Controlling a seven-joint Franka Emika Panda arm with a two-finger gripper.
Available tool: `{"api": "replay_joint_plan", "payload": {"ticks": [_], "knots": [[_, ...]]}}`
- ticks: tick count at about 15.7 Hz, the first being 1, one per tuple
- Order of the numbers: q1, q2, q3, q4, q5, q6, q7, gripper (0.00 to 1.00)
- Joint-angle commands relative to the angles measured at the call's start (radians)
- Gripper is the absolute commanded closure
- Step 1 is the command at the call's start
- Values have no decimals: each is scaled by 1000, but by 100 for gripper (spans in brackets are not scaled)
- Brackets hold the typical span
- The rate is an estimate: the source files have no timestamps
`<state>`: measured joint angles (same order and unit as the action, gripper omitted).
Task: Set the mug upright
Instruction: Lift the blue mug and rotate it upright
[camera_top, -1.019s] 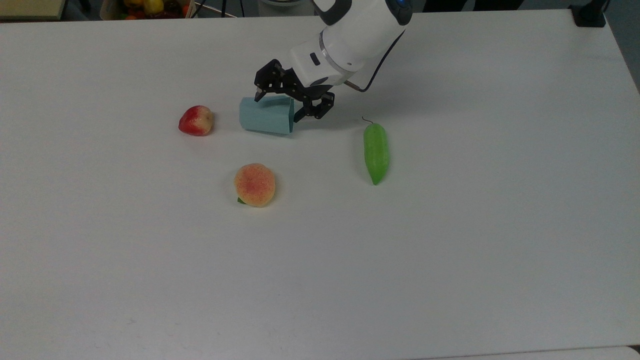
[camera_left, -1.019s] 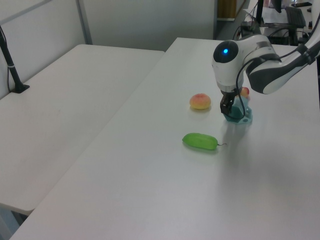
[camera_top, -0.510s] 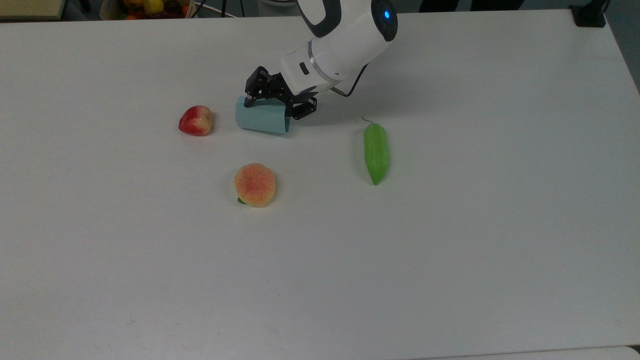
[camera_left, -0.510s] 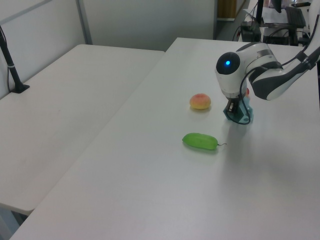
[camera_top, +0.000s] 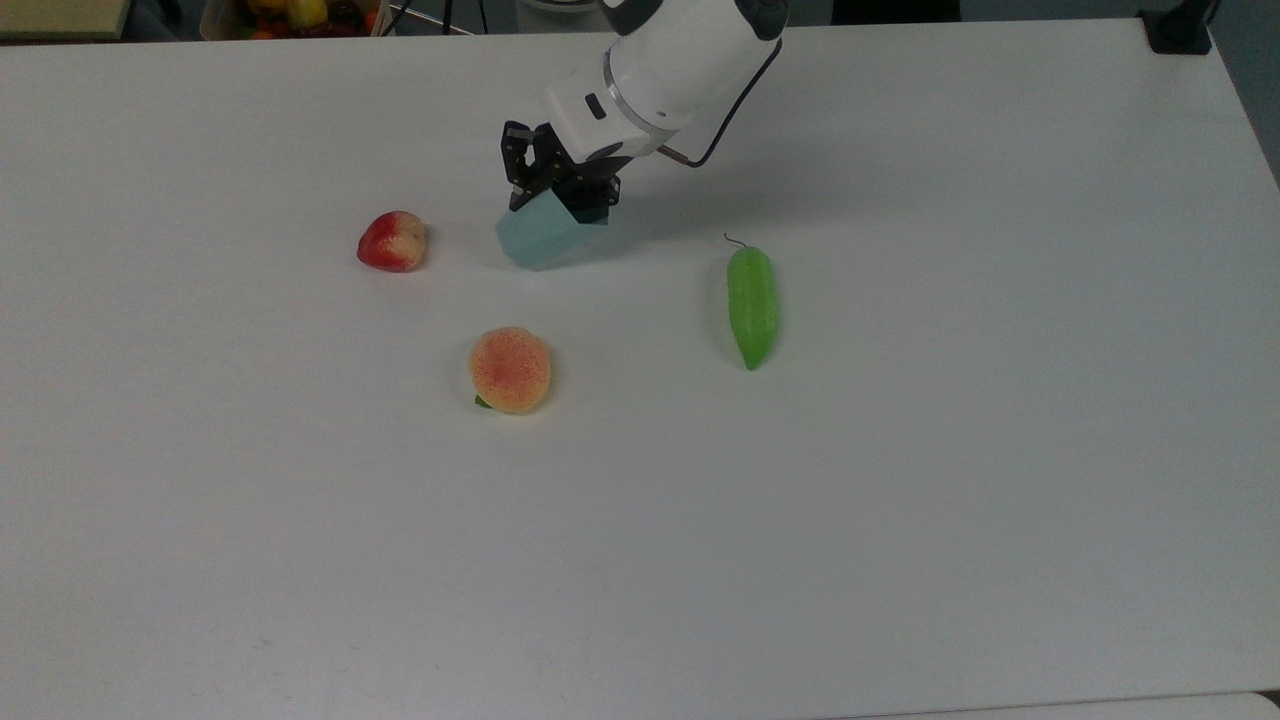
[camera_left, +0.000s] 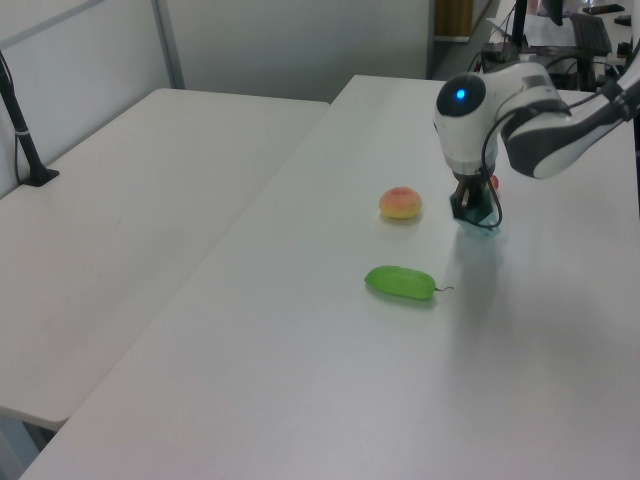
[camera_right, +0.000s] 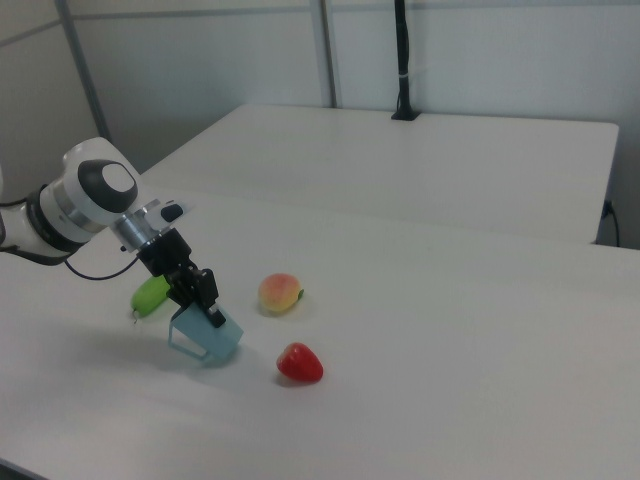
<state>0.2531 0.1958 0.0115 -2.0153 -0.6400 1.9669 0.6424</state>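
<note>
The mug is pale blue and faceted, and it hangs tilted just behind the table's middle in the top view. In the right view the mug leans with its mouth toward the right view's left, its lower edge at the tabletop. My gripper comes down from the white arm and is shut on the mug's rim wall. In the right view the gripper holds the mug's upper edge. In the left view the gripper hides most of the mug.
A red fruit lies to the top view's left of the mug. A peach lies nearer the front, and a green gourd to the top view's right. A box of fruit stands beyond the table's far edge.
The gripper has closed on the rim and turned, raising the mug from lying on its side to a tilt. The mug shifted slightly to the top view's right.
</note>
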Motion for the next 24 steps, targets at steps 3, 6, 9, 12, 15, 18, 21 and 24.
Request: {"api": "replay_joint_plan", "payload": {"ticks": [3,6,9,12,15,18,21,24], "knots": [[-17,-55,-5,70,233,-48,-229,100],[-20,-73,-18,128,376,-123,-409,100],[-29,-37,-88,286,549,-282,-625,100],[-37,66,-163,453,696,-329,-742,100],[-102,152,-174,575,721,-329,-832,100],[-204,238,-173,682,746,-319,-1036,100],[-285,318,-173,760,746,-283,-1245,100],[-343,358,-174,759,743,-172,-1352,100]]}}
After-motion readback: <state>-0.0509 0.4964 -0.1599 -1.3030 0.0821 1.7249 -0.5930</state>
